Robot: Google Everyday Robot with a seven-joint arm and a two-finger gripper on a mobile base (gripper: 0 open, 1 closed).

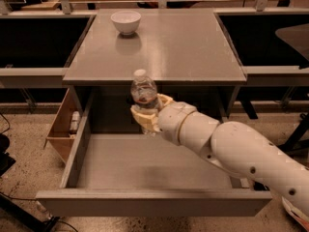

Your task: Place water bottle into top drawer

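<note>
Speckled floor [24, 158], grey cabinet top [193, 47], dark recessed bays [34, 40] either side, open wooden box [60, 129] at left

water bottle [144, 92] base showing below claw [146, 116] above top drawer [154, 203], arm [241, 151] cut off at right edge

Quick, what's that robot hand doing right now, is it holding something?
Gripper: shut on the water bottle, held upright over the open top drawer.
</note>
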